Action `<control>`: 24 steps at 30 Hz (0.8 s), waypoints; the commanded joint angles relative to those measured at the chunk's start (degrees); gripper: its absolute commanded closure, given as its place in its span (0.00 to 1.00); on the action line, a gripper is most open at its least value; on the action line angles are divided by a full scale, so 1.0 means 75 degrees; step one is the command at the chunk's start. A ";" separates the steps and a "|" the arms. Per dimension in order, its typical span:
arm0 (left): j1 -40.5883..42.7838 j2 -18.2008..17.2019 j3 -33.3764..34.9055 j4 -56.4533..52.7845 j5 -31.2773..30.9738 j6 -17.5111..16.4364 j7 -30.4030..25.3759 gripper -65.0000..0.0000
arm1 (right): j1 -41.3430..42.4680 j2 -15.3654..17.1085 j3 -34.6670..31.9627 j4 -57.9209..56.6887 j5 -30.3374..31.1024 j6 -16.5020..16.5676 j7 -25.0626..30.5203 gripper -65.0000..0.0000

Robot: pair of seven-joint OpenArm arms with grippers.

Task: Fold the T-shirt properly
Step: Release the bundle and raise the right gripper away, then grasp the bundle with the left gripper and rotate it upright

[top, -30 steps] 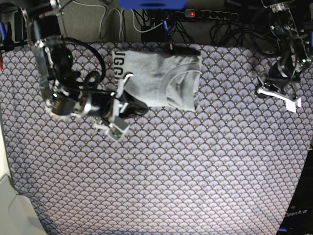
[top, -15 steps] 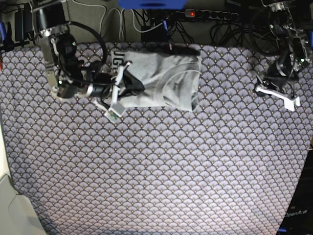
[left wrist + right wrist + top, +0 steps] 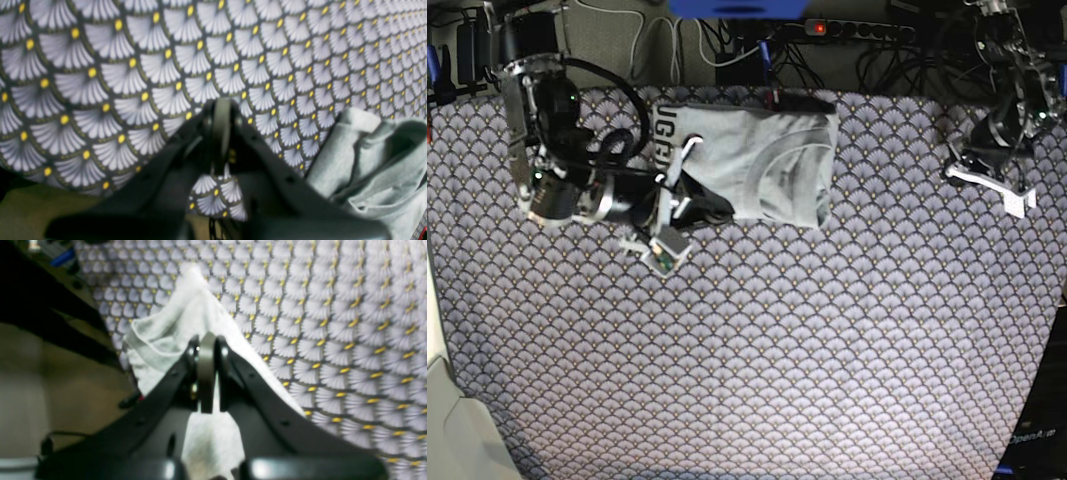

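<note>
The light grey cotton T-shirt lies folded into a rough rectangle near the far edge of the purple-grey fan-scale patterned cloth, midway across the base view. Bold black capital letters run along its left edge; only "UGG" or similar can be made out, the rest being covered by the right arm's black gripper. That gripper sits over the shirt's near left corner; in the right wrist view its jaws are pressed together with grey fabric lying beneath and beyond them, and whether any cloth is pinched between them cannot be told. The left gripper, white-tipped, is in the air above the right side of the cloth, well apart from the shirt in the base view; its jaws are closed on nothing. The left wrist view shows a crumpled shirt edge at lower right. White lettering at the bottom right corner of the base view is cut off and too faint to read with confidence.
</note>
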State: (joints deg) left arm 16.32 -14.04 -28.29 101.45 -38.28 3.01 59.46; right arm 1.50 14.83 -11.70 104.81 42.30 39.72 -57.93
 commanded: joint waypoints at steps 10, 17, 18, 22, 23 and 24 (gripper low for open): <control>0.0280 -0.0138 0.1985 0.0662 -0.0024 -0.0008 -0.0092 1.00 | -0.0112 0.0631 0.1285 0.0331 0.0179 0.0037 0.0017 1.00; 0.0550 -0.0150 0.2466 0.0639 -0.0024 -0.0008 -0.0069 1.00 | -0.0135 0.0877 0.2176 0.0307 0.0191 0.0037 -0.0264 1.00; 0.0550 -0.0173 0.2594 0.0639 -0.0024 0.0004 0.0048 1.00 | -0.0135 0.0865 0.2258 0.0307 0.0191 0.0037 -0.0334 1.00; 0.0515 -0.0196 0.3063 0.0627 -0.0012 0.0004 0.0377 1.00 | -0.0123 0.0865 0.2317 0.0307 0.0191 0.0037 -0.0440 1.00; 0.0479 -0.0196 0.3192 0.0627 -0.0012 0.0004 0.0400 1.00 | -0.0123 0.0865 0.2317 0.0307 0.0179 0.0037 -0.0440 1.00; 0.0397 -0.0196 0.3333 0.0627 -0.0012 0.0004 0.0400 1.00 | -0.0123 0.0865 0.2317 0.0307 0.0179 0.0037 -0.0440 1.00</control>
State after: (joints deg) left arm 20.03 -15.22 -3.09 105.21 -37.52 3.27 63.05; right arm -0.21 20.67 5.34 106.28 42.41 39.81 -62.43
